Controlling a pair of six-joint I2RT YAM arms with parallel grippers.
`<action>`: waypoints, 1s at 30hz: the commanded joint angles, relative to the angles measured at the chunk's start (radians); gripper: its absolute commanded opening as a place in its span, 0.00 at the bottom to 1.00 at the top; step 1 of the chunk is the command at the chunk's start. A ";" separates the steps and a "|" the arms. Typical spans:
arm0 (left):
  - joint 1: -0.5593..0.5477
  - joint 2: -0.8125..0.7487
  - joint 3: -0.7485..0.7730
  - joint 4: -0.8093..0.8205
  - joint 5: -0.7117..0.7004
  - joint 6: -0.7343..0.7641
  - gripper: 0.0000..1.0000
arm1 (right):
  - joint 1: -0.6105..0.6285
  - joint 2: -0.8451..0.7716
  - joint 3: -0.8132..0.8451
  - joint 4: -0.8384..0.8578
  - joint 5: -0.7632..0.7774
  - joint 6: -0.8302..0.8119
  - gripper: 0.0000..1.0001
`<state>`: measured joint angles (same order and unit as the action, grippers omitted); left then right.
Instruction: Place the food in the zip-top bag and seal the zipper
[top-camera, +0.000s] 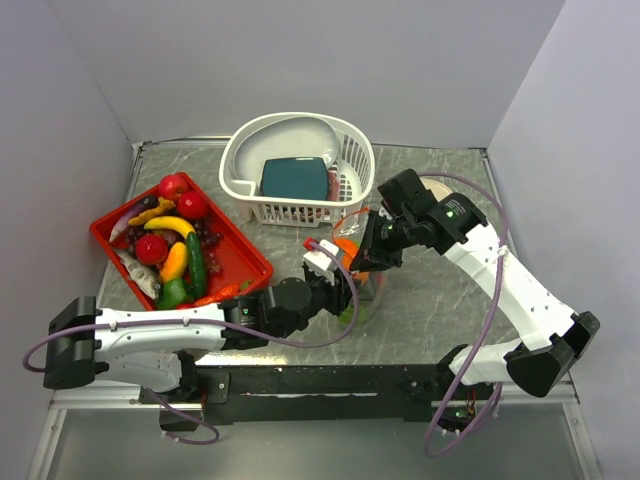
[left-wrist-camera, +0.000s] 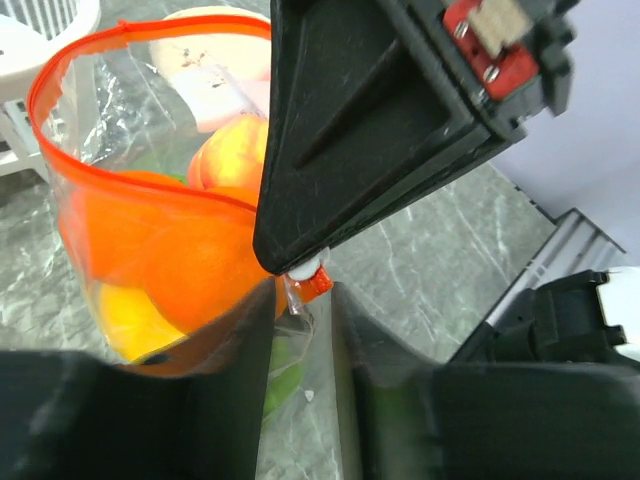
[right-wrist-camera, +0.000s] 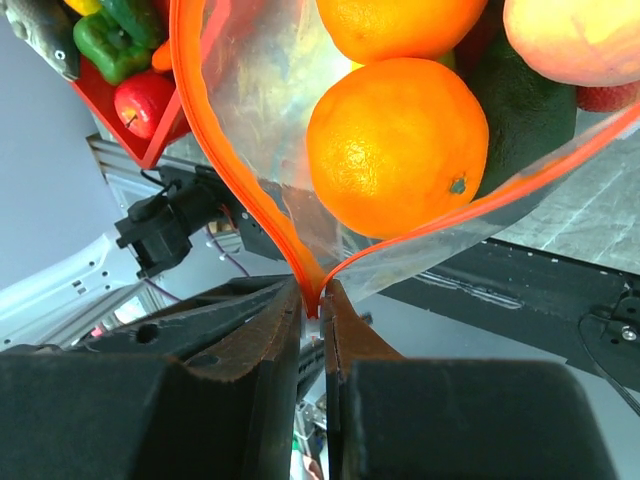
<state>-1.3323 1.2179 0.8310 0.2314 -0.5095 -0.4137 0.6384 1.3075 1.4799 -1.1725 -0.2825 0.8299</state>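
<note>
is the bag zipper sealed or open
Open: the zipper spreads in a wide loop, an orange showing inside; the right gripper pinches one end.

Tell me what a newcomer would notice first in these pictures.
Most striking is the clear floppy zip-top bag with the orange-red strip at mid-table, stuffed with bright plastic oranges and pinched at its mouth corner by the right gripper. Left of it in the top view sits a red plastic tray heaped with toy fruit and vegetables; behind, a white slotted basket holds a teal slab.
</note>
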 joint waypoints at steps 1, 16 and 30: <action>-0.031 0.022 0.051 0.039 -0.073 0.035 0.24 | -0.013 -0.040 -0.004 0.017 -0.001 0.012 0.00; -0.087 0.039 0.049 0.063 -0.048 0.092 0.01 | -0.020 -0.057 -0.041 0.065 0.040 0.037 0.00; -0.128 -0.029 -0.015 0.063 0.012 0.084 0.01 | -0.075 -0.054 -0.053 0.119 0.072 0.020 0.00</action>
<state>-1.4109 1.2343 0.8219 0.2508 -0.5690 -0.3344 0.6048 1.2564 1.4170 -1.1595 -0.2935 0.8661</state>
